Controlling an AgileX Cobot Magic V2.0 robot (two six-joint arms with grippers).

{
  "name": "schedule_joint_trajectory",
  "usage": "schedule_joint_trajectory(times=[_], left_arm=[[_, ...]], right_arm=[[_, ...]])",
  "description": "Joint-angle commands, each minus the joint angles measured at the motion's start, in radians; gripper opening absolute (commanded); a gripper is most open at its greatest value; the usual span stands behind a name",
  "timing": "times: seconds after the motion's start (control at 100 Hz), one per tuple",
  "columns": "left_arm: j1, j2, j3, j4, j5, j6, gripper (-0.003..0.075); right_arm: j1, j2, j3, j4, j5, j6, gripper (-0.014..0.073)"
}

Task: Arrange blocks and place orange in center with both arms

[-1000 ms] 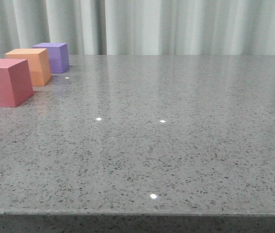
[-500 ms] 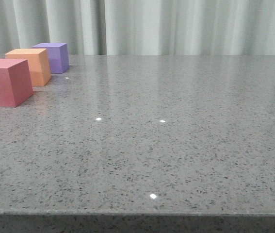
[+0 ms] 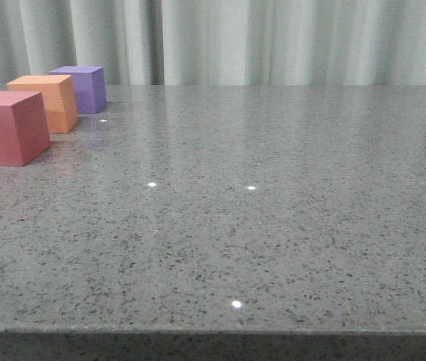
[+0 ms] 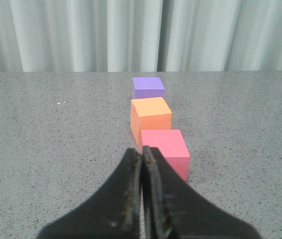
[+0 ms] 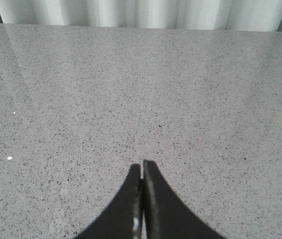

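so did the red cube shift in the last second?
No. The red cube sits at the same spot beside the orange cube in the front view.

Cubes: red-pink (image 3: 6,126), orange (image 3: 49,102), purple (image 3: 83,88), all plain. Desk (image 3: 273,218) grey, dark-speckled. Claws (image 4: 141,154) (image 5: 141,167) black. Curtain (image 3: 273,41) pale grey-green.

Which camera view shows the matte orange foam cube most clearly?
The left wrist view: the matte orange foam cube sits central, top and front faces visible. The front view shows it small, far left, partly behind the red-pink cube. The right wrist view misses it.
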Motion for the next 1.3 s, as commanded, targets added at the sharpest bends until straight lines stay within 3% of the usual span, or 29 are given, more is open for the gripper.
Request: schedule_joint_trajectory(times=[0.0, 0.5, 0.83, 1.29], left_arm=[[0.0, 0.008, -0.026, -0.004, -0.079, -0.009, -0.0019], [0.0, 0.008, -0.014, -0.002, -0.142, -0.009, -0.0019], [0.091, -0.015, 0.161, 0.017, -0.366, -0.009, -0.0019], [0.138, -0.308, 0.433, 0.017, -0.397, -0.009, -0.0019]], right_arm=[[-0.004, 0.006, -0.024, -0.024, -0.08, -0.003, -0.0067], [-0.004, 0.006, -0.024, -0.024, -0.08, -0.003, -0.0067], [-0.004, 0.006, -0.024, -0.024, -0.08, -0.003, -0.0067], [-0.004, 0.006, -0.024, -0.024, -0.08, -0.003, -0.0067]])
